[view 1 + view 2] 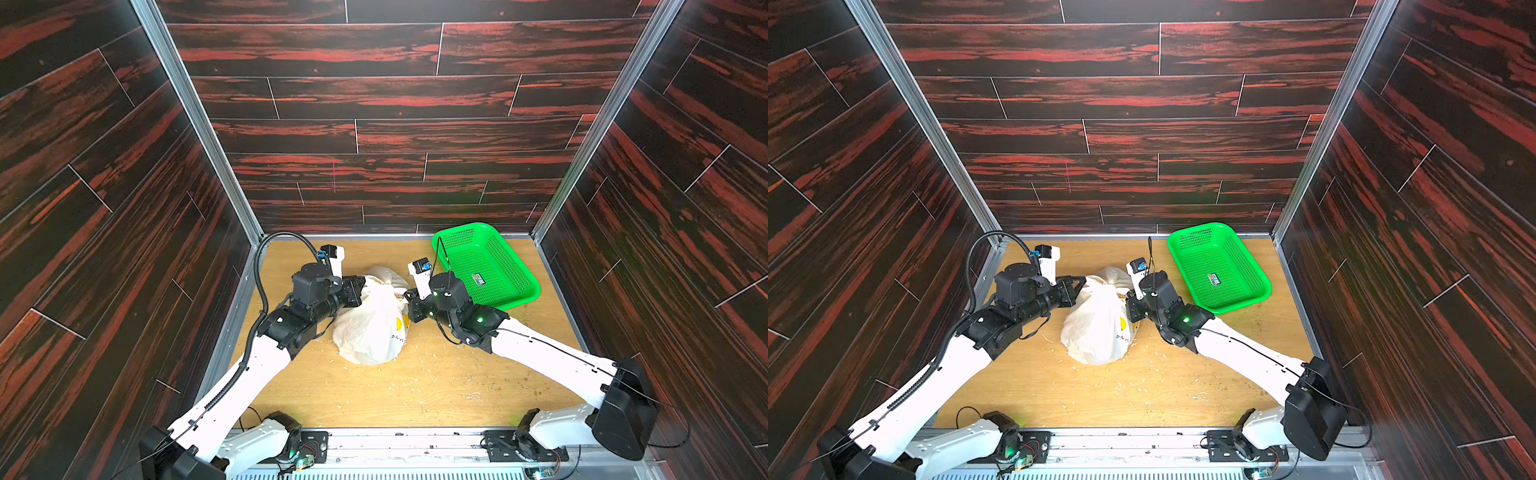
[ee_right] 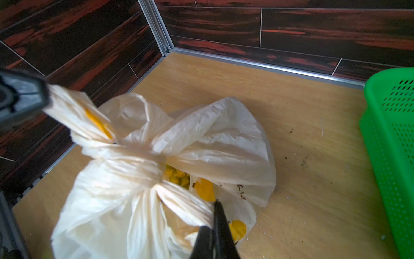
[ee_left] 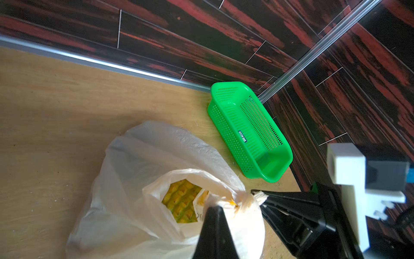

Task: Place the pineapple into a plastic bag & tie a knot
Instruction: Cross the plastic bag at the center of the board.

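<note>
The white plastic bag (image 1: 374,328) (image 1: 1096,328) stands mid-table, between my two grippers. Through a gap at its mouth the yellow pineapple (image 3: 181,201) (image 2: 177,177) shows inside. The two handle straps cross in a bunched knot (image 2: 139,154) above the fruit. My left gripper (image 1: 360,286) (image 1: 1080,284) (image 3: 215,208) is shut on one strap end, which runs taut from the knot toward the left wall (image 2: 67,105). On the opposite side, my right gripper (image 1: 409,297) (image 1: 1128,297) (image 2: 214,204) is shut on the other strap end. The rest of the fruit is hidden by the bag.
An empty green mesh basket (image 1: 486,266) (image 1: 1219,266) (image 3: 246,130) sits at the back right, close behind the right wrist. Dark panelled walls enclose the table on three sides. Small crumbs litter the wooden tabletop (image 1: 415,390) in front of the bag.
</note>
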`<action>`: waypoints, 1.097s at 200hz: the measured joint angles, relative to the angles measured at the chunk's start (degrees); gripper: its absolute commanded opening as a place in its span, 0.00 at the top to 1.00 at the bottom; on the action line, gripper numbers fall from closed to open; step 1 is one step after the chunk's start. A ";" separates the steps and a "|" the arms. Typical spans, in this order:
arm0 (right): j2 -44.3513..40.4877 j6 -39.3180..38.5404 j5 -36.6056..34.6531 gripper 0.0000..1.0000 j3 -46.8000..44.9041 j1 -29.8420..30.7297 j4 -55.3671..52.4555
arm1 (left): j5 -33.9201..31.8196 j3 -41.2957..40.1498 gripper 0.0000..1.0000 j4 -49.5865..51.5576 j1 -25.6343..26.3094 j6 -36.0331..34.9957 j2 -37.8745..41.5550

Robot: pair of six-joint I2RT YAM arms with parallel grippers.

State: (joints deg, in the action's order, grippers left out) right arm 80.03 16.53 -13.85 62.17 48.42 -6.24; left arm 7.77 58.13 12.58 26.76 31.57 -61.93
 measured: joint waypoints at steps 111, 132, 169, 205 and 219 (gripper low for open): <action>6.01 -1.55 5.33 1.00 1.62 -1.62 -2.47 | -0.76 2.16 1.00 2.75 -0.74 -0.79 -4.85; 5.40 -1.42 4.31 1.00 1.62 -1.86 -2.75 | -4.11 1.97 1.00 4.52 -0.33 -1.14 -4.15; 2.08 -1.97 2.75 1.00 1.64 -1.95 -4.11 | -7.67 1.64 1.00 5.77 0.79 -1.22 -1.27; -0.57 -4.26 1.11 1.00 4.02 -1.77 -7.32 | -8.35 2.10 1.00 5.86 1.16 -2.10 0.31; -1.27 -5.68 -0.90 1.00 5.55 -1.55 -9.31 | -9.51 3.08 1.00 5.95 1.16 -2.71 0.31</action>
State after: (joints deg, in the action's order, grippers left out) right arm 78.76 10.85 -14.74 67.72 46.87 -15.55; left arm -1.74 61.21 18.52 27.92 28.86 -61.63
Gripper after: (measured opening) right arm 0.047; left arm 0.050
